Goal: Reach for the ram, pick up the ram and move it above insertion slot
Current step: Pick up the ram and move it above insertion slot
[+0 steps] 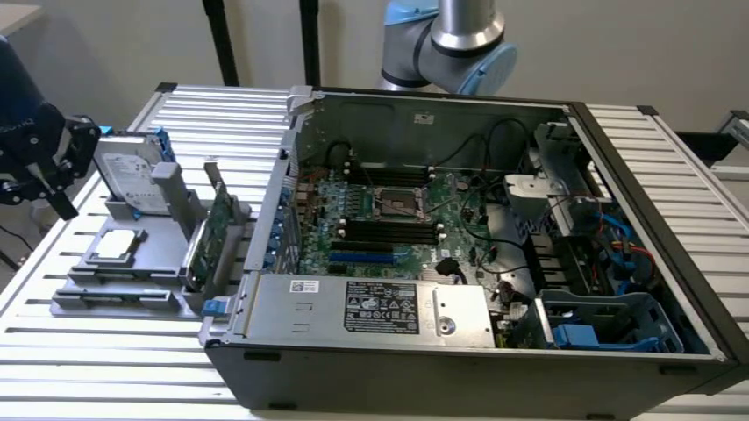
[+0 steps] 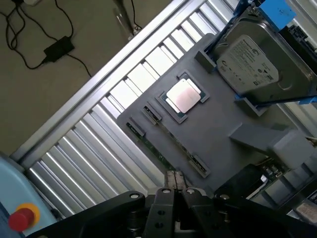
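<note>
A: Black gripper (image 2: 175, 181) hangs at nine o'clock of the open grey computer case (image 1: 468, 351). Fingertips pressed together, holding nothing.
B: The thin green ram stick (image 2: 158, 154) lies in the grey fixture tray (image 2: 223, 129), near the fingertips (untouched). I'd spread the fingers and square them across its long edges.

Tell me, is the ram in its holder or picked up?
In its holder. The ram sits in the gray holder's slot; the tool hovers above, gripping nothing.
</note>
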Motion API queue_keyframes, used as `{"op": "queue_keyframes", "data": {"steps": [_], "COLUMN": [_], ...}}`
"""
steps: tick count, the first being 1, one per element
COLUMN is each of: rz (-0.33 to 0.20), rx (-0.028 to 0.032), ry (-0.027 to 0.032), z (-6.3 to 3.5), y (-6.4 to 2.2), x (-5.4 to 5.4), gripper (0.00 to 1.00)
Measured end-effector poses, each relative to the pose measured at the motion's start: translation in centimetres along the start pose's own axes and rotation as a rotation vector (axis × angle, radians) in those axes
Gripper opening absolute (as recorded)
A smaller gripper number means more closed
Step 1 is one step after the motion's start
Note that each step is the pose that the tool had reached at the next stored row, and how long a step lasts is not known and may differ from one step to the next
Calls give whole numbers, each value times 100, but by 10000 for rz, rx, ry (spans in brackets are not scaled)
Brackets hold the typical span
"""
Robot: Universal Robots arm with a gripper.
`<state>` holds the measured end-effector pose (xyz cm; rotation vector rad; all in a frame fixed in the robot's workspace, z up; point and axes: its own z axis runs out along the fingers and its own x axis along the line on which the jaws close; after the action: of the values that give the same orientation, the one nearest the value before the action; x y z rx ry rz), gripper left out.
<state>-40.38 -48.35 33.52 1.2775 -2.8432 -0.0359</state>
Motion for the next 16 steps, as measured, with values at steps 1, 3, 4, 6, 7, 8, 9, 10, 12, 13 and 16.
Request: {"op": "queue_keyframes", "data": {"steps": [1, 3, 4, 6, 7, 8, 9, 10, 12, 13, 16], "rz": [-179, -538, -720, -1095, -1275, -1454, -1640, -1819, -2179, -2358, -2914], "rx": [4, 12, 16, 26, 30, 35, 40, 46, 56, 61, 79], "ry": [4, 12, 16, 23, 27, 30, 34, 37, 43, 46, 54], "z": [0, 0, 0, 0, 0, 0, 0, 0, 0, 0, 0], "y": [0, 0, 0, 0, 0, 0, 0, 0, 0, 0, 0], "x": [0, 0, 0, 0, 0, 0, 0, 0, 0, 0, 0], "gripper": [11, 11, 11, 11, 11, 11, 11, 11, 11, 11, 11]}}
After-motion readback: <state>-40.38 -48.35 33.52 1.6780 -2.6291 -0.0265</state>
